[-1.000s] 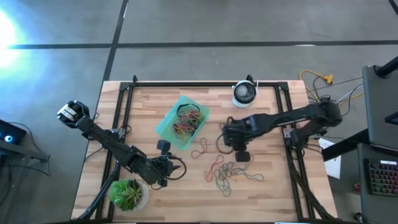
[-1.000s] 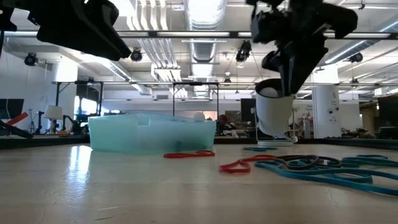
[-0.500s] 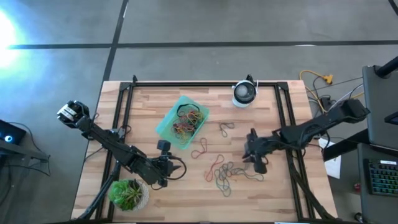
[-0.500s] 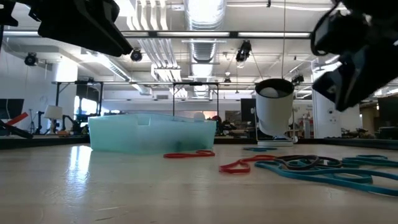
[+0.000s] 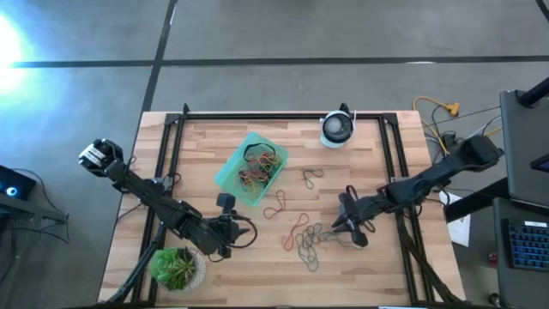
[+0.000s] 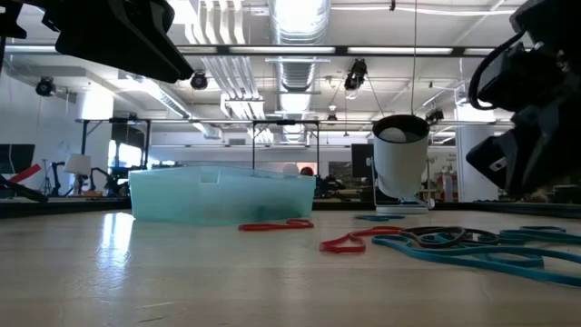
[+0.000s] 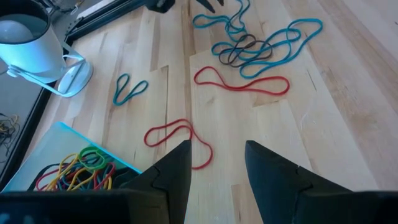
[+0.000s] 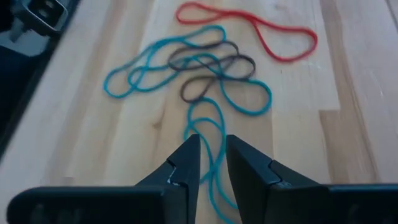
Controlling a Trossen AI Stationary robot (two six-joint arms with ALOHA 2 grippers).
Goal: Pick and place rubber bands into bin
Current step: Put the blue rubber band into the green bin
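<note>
Two dark jointed arms, each tool (image 8: pixel 211 163) with black angular fingers.

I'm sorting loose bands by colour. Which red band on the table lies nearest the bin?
The red band just off the bin's corner; the other red one lies farther out, beside the teal tangle.

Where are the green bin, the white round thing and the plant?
Bin (image 5: pixel 225 178): high view, on its bare lower-left corner.
White round device (image 5: pixel 337 129): high view, on the middle of its top.
Plant (image 5: pixel 176 267): high view, on its green leaves.
</note>
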